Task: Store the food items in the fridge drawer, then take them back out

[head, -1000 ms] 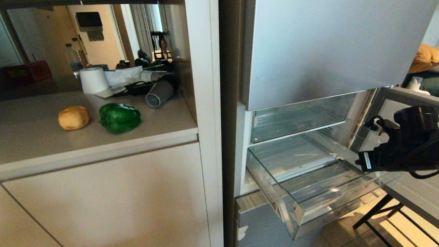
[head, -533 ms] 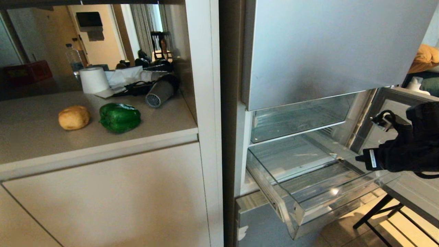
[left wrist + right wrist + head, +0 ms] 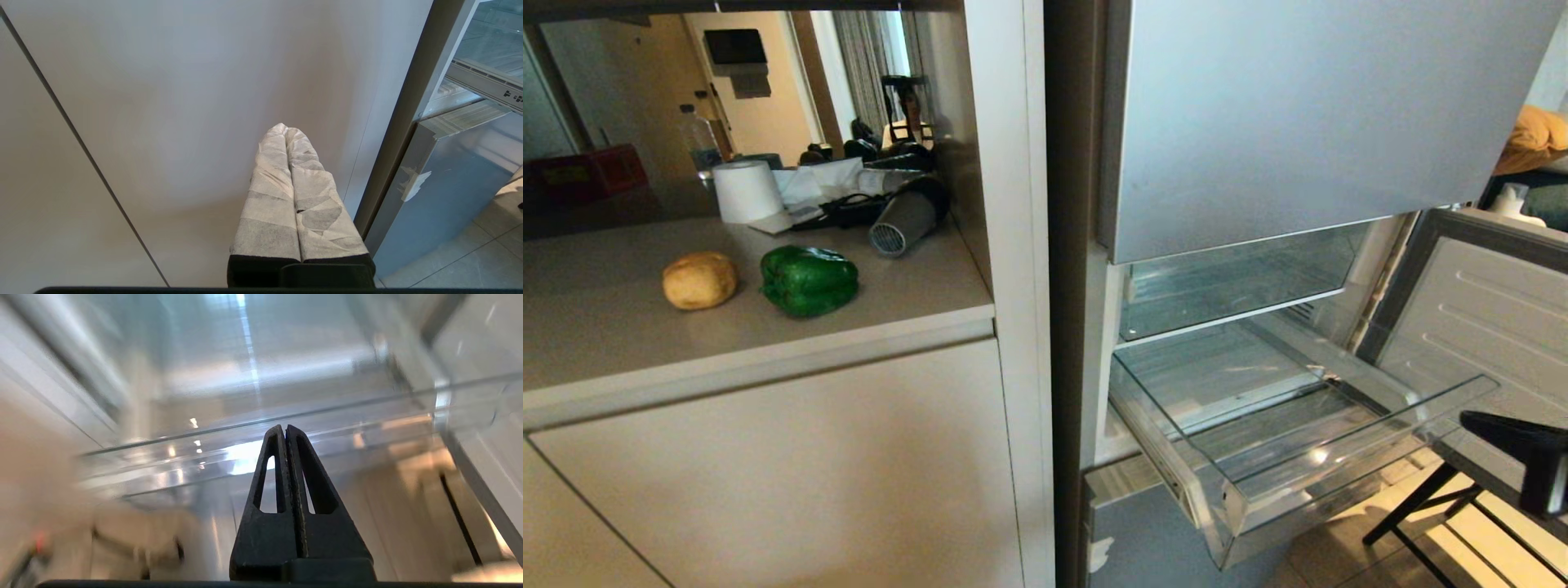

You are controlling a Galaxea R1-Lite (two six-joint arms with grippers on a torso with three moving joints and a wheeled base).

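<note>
On beige countertop: glossy lobed bell pepper beside matte roundish potato.
Clear plastic fridge drawer pulled out, empty; right gripper closed, empty; left gripper closed.

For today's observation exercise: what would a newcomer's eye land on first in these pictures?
Probably the clear fridge drawer, pulled out and empty in the middle of the open silver fridge. Next, the green bell pepper and the potato, side by side on the beige counter to the left. The right gripper, jaws shut, points at the drawer's front.
</note>
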